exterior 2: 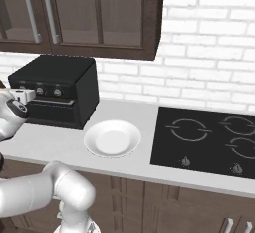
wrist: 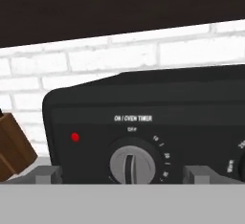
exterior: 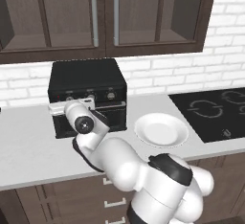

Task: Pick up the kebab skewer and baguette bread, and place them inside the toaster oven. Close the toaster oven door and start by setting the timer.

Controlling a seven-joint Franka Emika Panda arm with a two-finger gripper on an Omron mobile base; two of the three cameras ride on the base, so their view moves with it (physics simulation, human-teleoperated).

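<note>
Since my tool [wrist: 122, 175] is spread wide, holding nothing, the timer knob [wrist: 132, 163] sits dead ahead between my fingertips [wrist: 49, 174] at the hand view's bottom centre, its ridge upright, on the toaster oven [exterior: 88, 82], whose door looks shut.

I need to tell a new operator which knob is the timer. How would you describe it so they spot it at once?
Find the black toaster oven on the counter below the dark wall cabinets. On its front is a row of round knobs; the timer knob is the leftmost. It alone sits beside the small red light, under the words ON / OVEN TIMER.
</note>
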